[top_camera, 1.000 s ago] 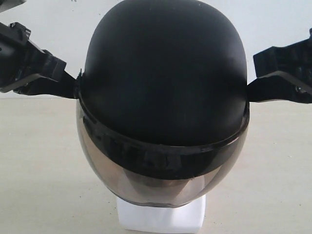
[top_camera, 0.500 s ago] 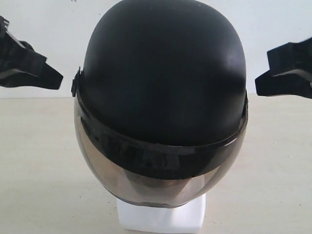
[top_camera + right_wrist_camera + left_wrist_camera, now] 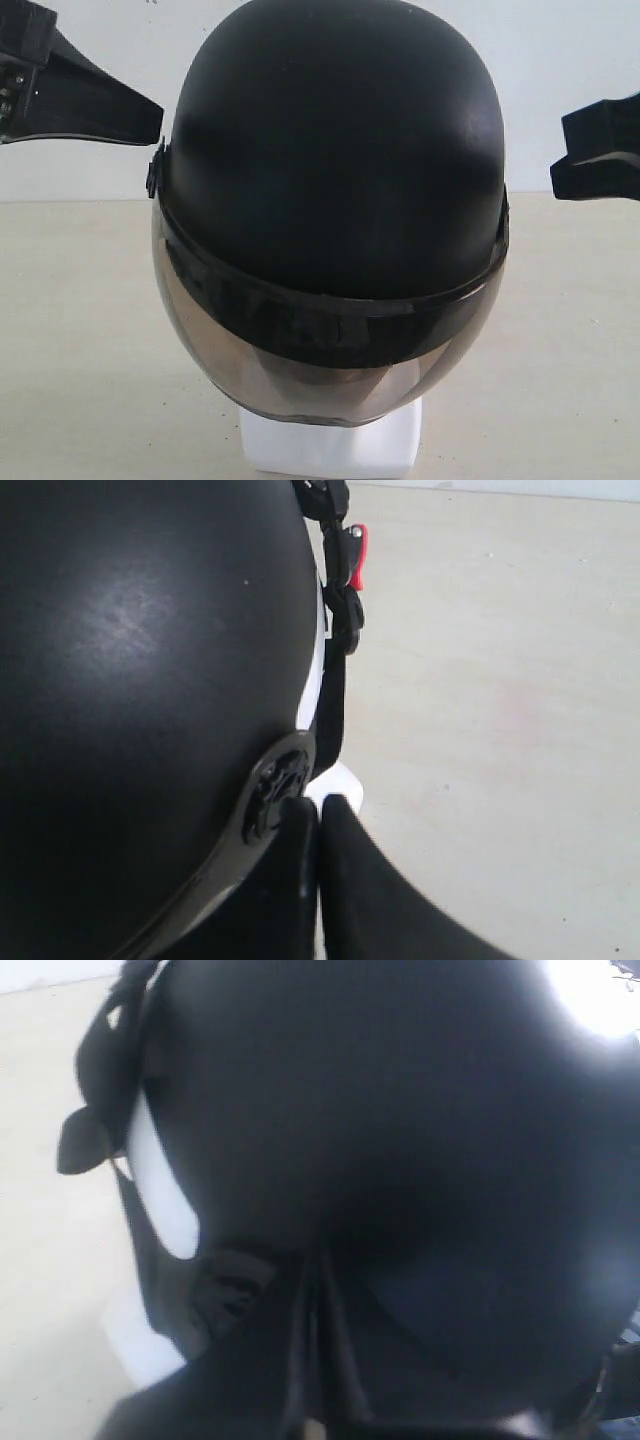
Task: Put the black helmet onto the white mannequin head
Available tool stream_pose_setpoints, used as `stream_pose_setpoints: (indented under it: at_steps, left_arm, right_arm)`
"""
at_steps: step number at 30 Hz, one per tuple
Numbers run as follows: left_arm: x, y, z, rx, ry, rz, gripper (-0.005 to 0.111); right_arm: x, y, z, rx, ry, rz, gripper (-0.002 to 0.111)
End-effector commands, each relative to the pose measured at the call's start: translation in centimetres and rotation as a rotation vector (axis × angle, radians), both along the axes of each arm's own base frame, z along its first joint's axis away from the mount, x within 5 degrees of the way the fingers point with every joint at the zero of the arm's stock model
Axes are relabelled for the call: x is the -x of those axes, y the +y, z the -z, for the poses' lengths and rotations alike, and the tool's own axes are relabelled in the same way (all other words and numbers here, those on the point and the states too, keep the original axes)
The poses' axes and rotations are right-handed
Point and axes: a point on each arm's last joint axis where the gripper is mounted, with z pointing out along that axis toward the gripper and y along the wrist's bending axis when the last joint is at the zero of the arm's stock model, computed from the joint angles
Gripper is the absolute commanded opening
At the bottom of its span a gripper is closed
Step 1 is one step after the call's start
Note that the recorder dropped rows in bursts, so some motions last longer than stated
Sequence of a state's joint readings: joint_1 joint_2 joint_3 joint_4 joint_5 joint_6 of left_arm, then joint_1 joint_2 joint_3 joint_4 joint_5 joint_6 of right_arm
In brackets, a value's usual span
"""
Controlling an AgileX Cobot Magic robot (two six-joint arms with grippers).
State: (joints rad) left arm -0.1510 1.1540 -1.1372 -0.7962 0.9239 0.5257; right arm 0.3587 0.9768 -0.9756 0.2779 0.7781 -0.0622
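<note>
We record the helmet (image 3: 335, 150) shell as uniform matte black, with no markings. Its visor (image 3: 300, 375), at 6 o'clock of the shell in the exterior view, is a translucent smoky brown, darker along its upper band. The mannequin head (image 3: 330, 450) is plain white where its base shows, at 6 o'clock of the visor. The strap (image 3: 335, 710) is black and its buckle (image 3: 358, 555) has a red tab. The left gripper (image 3: 150, 125), at 10 o'clock of the helmet, and the right gripper (image 3: 558, 182), at 3 o'clock, are black. We note the table (image 3: 80, 330) as pale beige with faint speckling, and the wall (image 3: 570, 50) as white.
</note>
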Motion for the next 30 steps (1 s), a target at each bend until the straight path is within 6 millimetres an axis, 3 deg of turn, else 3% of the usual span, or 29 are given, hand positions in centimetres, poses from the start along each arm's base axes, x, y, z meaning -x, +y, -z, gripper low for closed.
stream_pose_setpoints:
  at_steps: [1,30]
  left_arm:
    - [-0.1,-0.3,-0.1,0.035,0.007,0.030,0.004]
    - [-2.5,-0.3,2.3,-0.029,0.085,0.008,0.004]
  right_arm:
    - [0.2,-0.1,-0.2,-0.005,-0.014,0.004,0.000]
    - [0.2,-0.1,-0.2,-0.007,-0.010,0.003,0.000]
